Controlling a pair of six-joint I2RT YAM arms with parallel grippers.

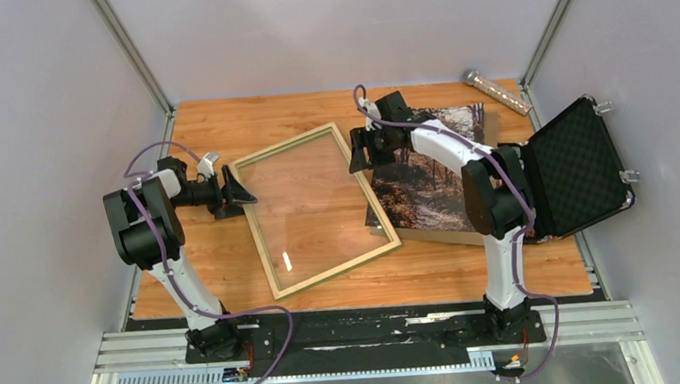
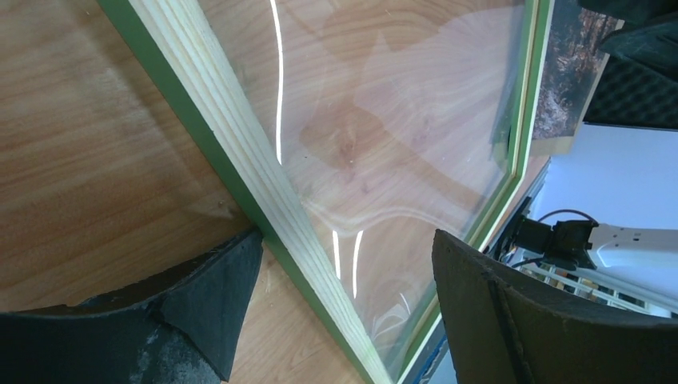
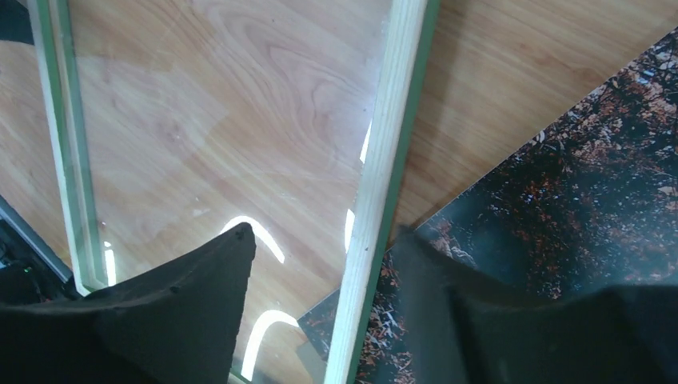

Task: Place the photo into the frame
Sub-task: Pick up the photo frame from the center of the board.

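The large thin-railed rectangular picture frame [image 1: 285,145] lies flat and skewed in the middle of the orange-brown wooden table [image 1: 221,119], its pale wood back facing up and a green edge showing along its rails; the wood grain shows through its glazed opening. The left gripper [image 1: 238,197] is low at the frame's left rail with its jaws spread. In the left wrist view [image 2: 348,240] one black finger [image 2: 200,312] sits on the table just outside the green edge of that rail [image 2: 256,168], and the other finger is over the glass. The right gripper [image 1: 362,152] is at the opposite long rail, near the far right corner, and is also spread wide. In its wrist view [image 3: 324,236] the pale rail [image 3: 384,136] runs between the fingers, one over the glass and one over the print. The large autumn-forest photo in brown-orange tones [image 1: 428,194] lies picture side up just right of the frame, on a plain brown backing board [image 1: 489,123]. The frame's near right corner overlaps the photo's left edge [image 3: 576,176]. An open black carrying case with foam lining [image 1: 577,169] stands at the right edge, and a shiny metallic cylinder [image 1: 496,91] lies at the far right corner.
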